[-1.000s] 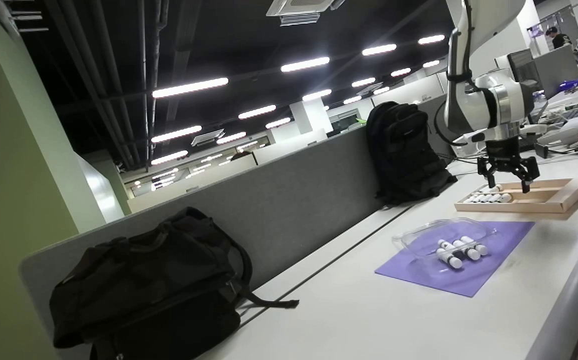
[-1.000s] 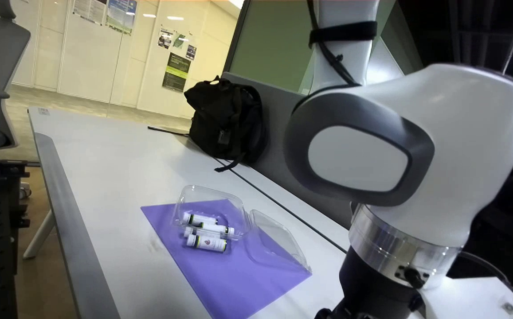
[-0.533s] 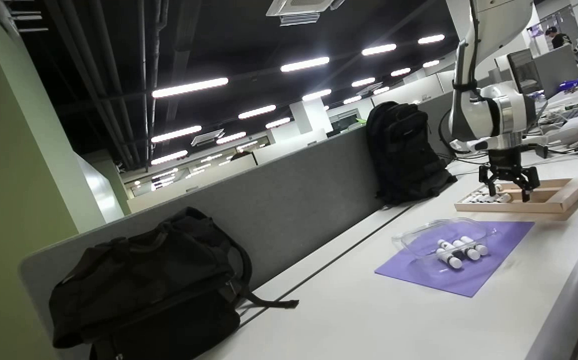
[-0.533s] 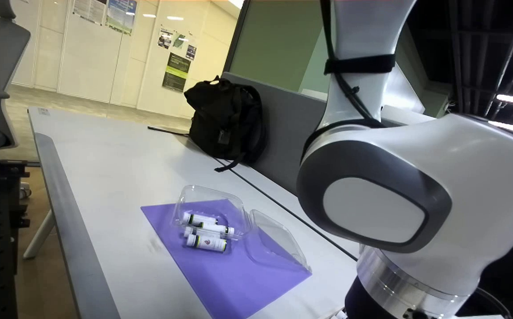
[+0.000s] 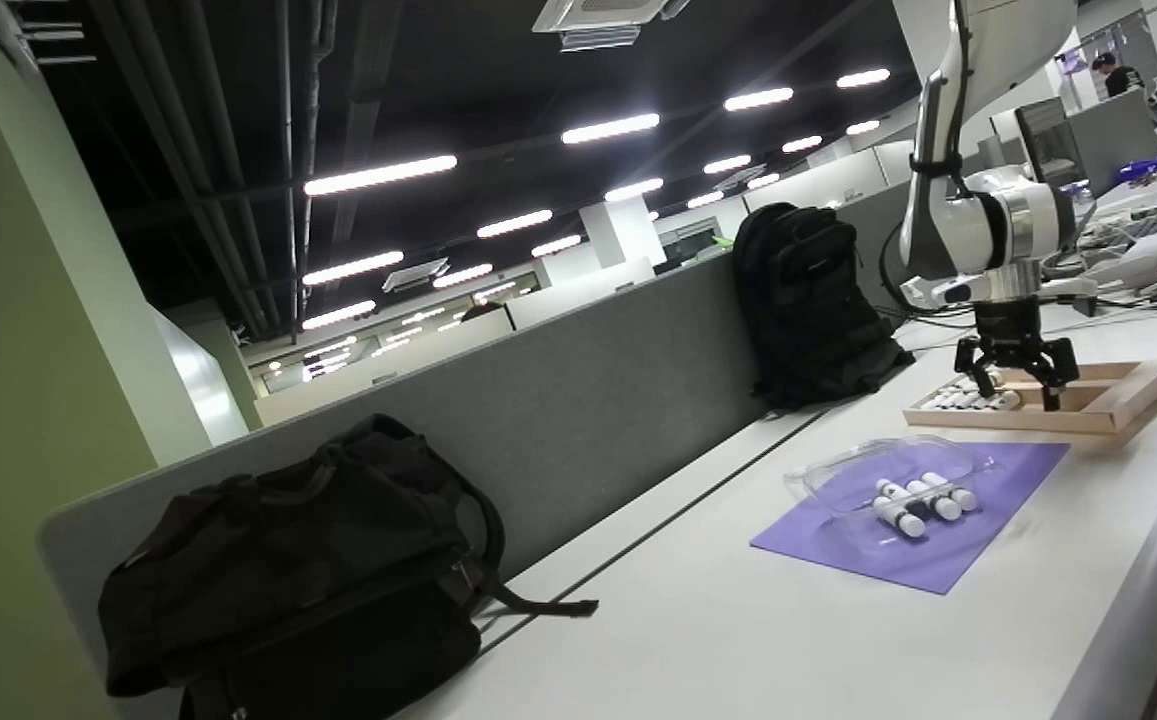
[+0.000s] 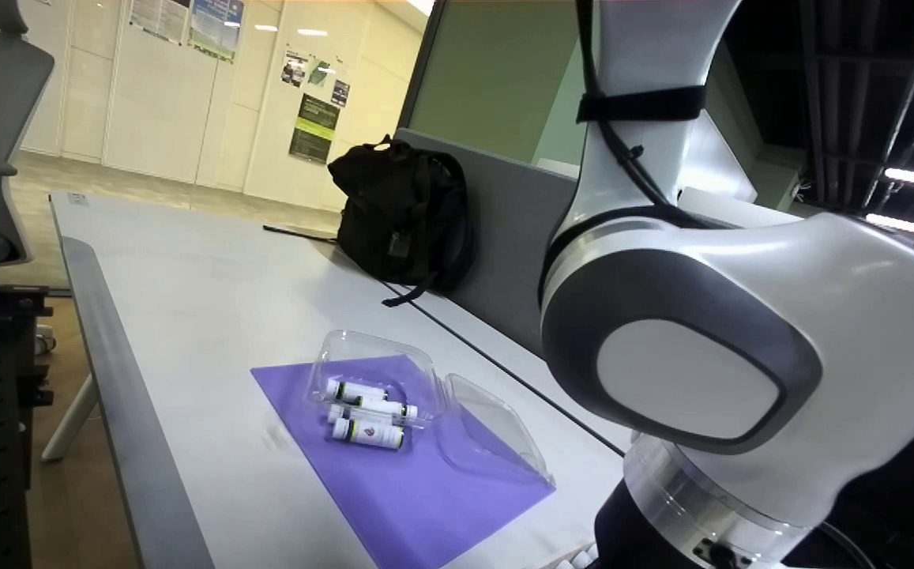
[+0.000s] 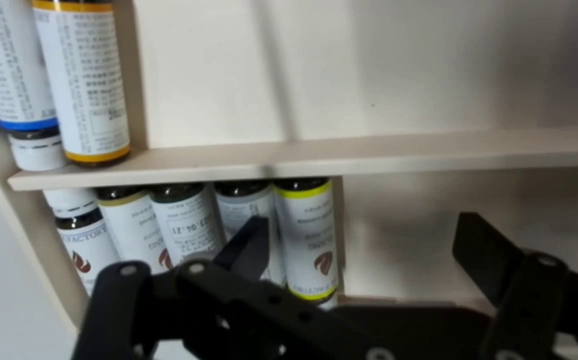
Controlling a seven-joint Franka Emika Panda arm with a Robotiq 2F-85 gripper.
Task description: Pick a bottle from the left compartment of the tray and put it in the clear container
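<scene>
The tan wooden tray (image 5: 1088, 422) stands at the far end of the desk. In the wrist view a divider (image 7: 318, 159) splits it in two. Several white-labelled bottles lie side by side in the lower compartment, with a yellow-banded bottle (image 7: 308, 240) at the end of the row. My gripper (image 5: 1018, 396) is open and low over this compartment. In the wrist view the gripper (image 7: 361, 245) has its left finger over the neighbouring bottle and its right finger over bare tray floor; the yellow-banded bottle is between them. The clear container (image 6: 425, 371) holds several white bottles (image 6: 367, 433).
The clear container stands on a purple mat (image 5: 938, 575), its lid (image 6: 504, 427) open beside it. Two more bottles (image 7: 86, 85) lie in the tray's upper compartment. A black backpack (image 5: 808, 310) leans on the grey partition (image 5: 628, 360) near the tray. Another black bag (image 5: 308, 570) lies farther along.
My gripper has come down into the tray, open throughout. In the last half second the tray has shifted slightly toward the purple mat. The bottles in the container have not moved.
</scene>
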